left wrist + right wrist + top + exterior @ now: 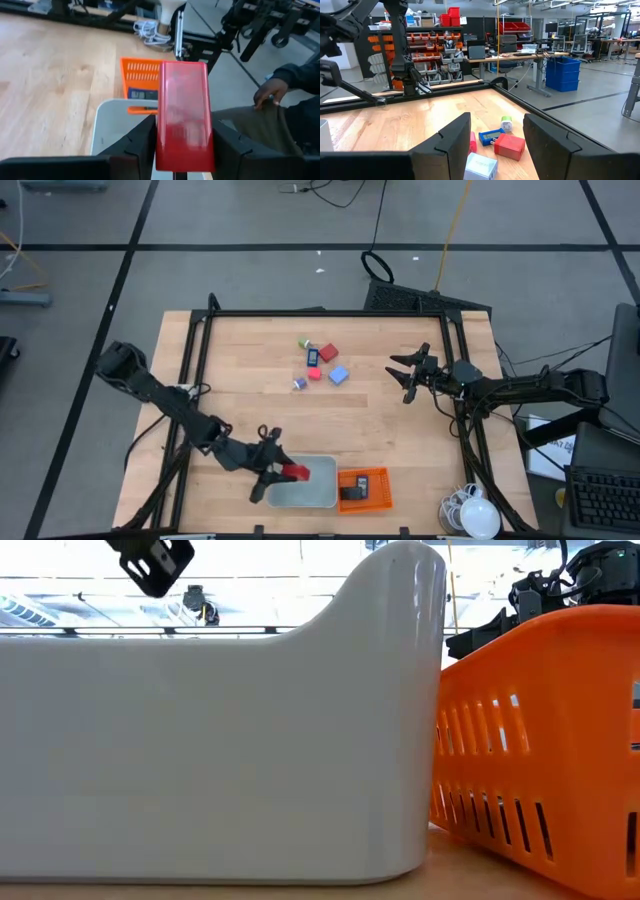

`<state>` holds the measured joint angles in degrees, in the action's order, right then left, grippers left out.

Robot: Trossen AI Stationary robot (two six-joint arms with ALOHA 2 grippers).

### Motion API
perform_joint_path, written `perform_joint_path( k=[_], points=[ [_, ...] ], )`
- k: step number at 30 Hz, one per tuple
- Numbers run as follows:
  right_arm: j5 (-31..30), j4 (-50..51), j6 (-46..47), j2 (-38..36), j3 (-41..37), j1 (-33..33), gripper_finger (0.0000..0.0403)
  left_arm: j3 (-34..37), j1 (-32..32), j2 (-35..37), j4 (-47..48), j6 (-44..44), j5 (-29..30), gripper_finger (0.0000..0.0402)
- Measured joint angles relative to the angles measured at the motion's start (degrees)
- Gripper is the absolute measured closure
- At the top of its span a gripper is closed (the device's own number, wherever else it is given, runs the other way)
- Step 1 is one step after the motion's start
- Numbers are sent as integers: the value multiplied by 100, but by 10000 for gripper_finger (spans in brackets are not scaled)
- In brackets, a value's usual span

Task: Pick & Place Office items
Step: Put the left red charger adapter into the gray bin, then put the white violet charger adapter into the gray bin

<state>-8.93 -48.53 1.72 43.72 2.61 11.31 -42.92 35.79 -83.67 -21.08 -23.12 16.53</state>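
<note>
Left gripper [283, 472] grasping red block [182, 112] over grey tray [322, 496]; right gripper [403, 375] released, idle; cluster [320, 363] unsorted.

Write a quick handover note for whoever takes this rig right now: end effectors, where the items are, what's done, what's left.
Left end effector: over the grey tray at the table's near edge, shut on a red block, not yet released.
Right end effector: open, empty, hovering right of the loose pile.
Items: six small pieces at table centre, including a red block, a light blue block, a blue flat piece and a green-capped piece.
Orange basket beside the tray already holds a dark flat item.
Left: drop the held block, then clear the pile.
</note>
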Motion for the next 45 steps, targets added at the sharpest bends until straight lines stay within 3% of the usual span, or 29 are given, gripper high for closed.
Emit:
perform_joint_path(
  k=[8,13,18,23,28,37,45],
  points=[
    [0,0,0,1,-1,0,232,2,-9,-300,540,-687,-18,280],
    [0,0,0,0,-2,0,232,4,-9,-475,811,-1048,6,269],
    [0,0,2,1,-1,0,232,5,-9,-650,950,-1153,48,251],
    [0,2,0,2,0,0,232,7,-9,-796,985,-981,45,278],
    [0,2,1,2,0,0,232,7,-9,-838,1076,-942,48,278],
    [0,2,2,0,0,0,232,-4,-9,-834,1167,-1177,-59,199],
    [0,2,0,1,-2,0,232,-4,-9,-832,1054,-1195,-128,180]
  ],
)
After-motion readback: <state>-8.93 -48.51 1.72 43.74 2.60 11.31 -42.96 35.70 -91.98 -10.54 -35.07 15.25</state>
